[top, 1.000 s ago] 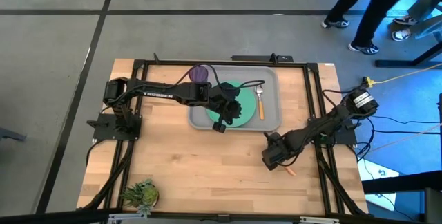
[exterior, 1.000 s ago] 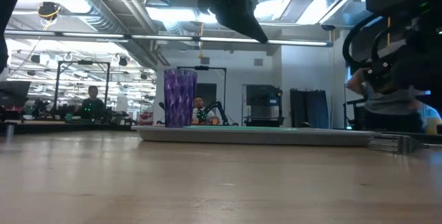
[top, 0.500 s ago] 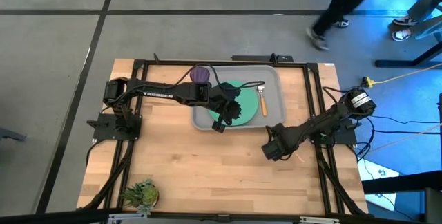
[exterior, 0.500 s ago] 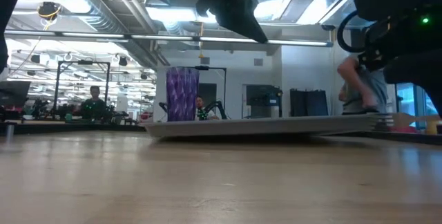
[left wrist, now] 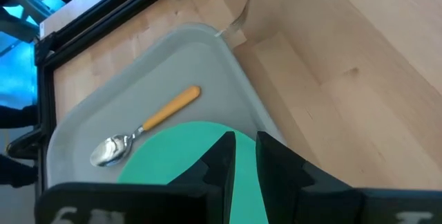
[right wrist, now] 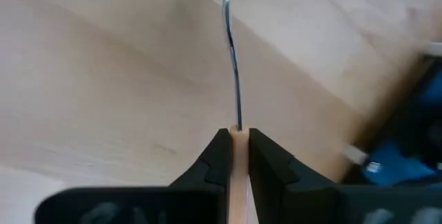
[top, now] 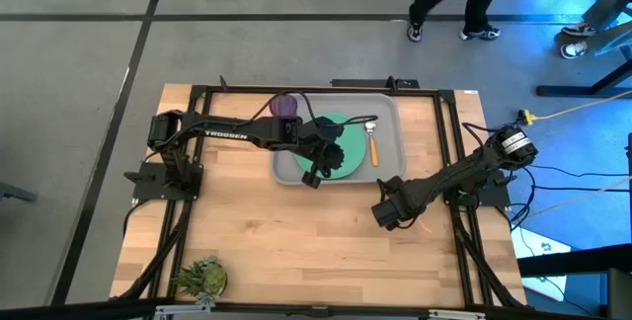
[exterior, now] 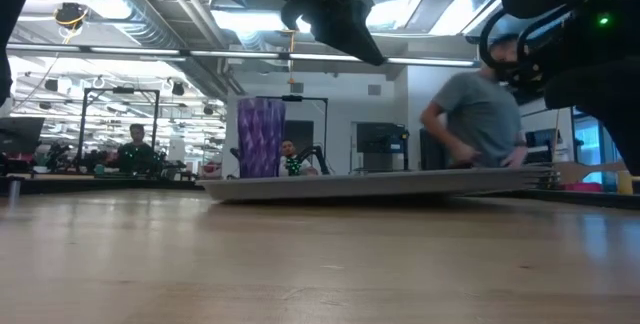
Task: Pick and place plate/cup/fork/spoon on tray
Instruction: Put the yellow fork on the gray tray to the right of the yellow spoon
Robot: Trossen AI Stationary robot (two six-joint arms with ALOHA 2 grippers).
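The grey tray (top: pixel 387 174) lies at the table's far middle. On it are the mint-green plate (top: pixel 346 152), the purple cup (top: pixel 286 105) at its far left corner, and the orange-handled spoon (top: pixel 372 145) right of the plate. My left gripper (left wrist: pixel 243 141) hovers over the plate's near edge, its fingers a narrow gap apart with nothing between them. My right gripper (top: pixel 390 213) stands just off the tray's near right corner, shut on the fork (exterior: pixel 572 172). The fork's tines (left wrist: pixel 237 20) reach that corner. My right gripper pinches the fork's salmon handle (right wrist: pixel 238 135) between its two fingers, close to where the metal neck begins. The fingers come steeply from above. The fork hangs about level and clear of the table, handle end (top: pixel 423 227) toward the right edge. I cannot tell whether the tines touch the tray.
A small green plant (top: pixel 202 277) stands at the table's near left corner. Bare wood lies across the near half of the table. A black frame borders the table. People move in the room behind.
My right gripper has risen, tipped more steeply downward and shifted a little toward the tray. The fork has come up off the table with it. In the low view the tray's right end now stands higher than before. My left gripper has kept its place.
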